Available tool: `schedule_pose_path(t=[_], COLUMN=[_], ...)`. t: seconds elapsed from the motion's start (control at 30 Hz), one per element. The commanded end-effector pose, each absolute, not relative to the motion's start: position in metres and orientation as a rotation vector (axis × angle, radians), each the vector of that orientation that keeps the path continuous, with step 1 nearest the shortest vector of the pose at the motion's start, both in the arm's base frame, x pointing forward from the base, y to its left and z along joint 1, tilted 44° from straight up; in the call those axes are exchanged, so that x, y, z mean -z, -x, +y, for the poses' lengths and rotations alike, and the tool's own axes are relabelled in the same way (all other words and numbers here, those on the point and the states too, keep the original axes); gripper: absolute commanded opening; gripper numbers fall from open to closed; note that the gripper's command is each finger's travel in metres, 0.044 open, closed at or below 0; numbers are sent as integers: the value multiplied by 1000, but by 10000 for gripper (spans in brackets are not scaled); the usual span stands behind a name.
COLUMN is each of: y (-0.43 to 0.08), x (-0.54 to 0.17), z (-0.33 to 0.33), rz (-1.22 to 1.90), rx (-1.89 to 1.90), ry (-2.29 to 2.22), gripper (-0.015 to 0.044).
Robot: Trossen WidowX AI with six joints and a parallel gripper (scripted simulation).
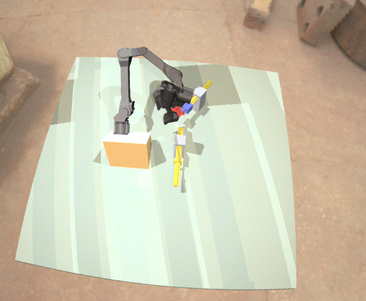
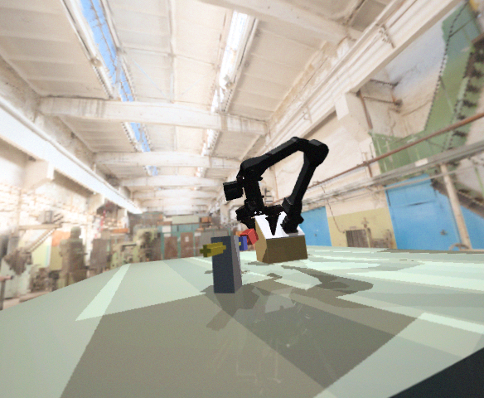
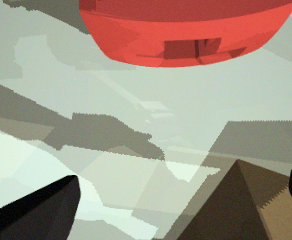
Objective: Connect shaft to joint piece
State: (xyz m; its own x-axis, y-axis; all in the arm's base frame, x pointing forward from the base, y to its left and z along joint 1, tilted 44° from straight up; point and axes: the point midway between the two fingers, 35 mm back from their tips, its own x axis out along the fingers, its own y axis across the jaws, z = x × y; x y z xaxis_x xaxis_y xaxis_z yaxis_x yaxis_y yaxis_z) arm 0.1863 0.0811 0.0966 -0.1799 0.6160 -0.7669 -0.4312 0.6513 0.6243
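Note:
The red joint piece (image 1: 178,111) (image 2: 248,236) (image 3: 186,30) hangs on the blue hinge part (image 1: 187,108) (image 2: 243,243) at the end of the first yellow shaft (image 1: 208,84) (image 2: 212,249), which is held in a grey block (image 1: 200,100) (image 2: 225,269). Its opening shows in the wrist view; its exact direction is hard to tell. The second yellow shaft (image 1: 176,175) passes through another block (image 1: 180,140), its near end apart from the red piece. My gripper (image 2: 262,230) (image 3: 184,183) is open and empty near the red piece, which is beyond the fingers, not between them.
The arm stands on an orange box with a white top (image 1: 128,154) (image 2: 282,249), left of the second shaft in the top view. A brown corner of the box (image 3: 226,215) shows low in the wrist view. The pale table (image 1: 138,233) carries striped shadows.

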Motion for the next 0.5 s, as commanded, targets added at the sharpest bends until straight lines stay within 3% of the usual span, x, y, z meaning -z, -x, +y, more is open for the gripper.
schedule_pose_path(t=[0.0,0.47], y=[-200,-240], x=[-102,-115], z=[87,103], rz=[1474,1471], rx=[-943,-945], ry=[-163,-163], gripper=[440,440])
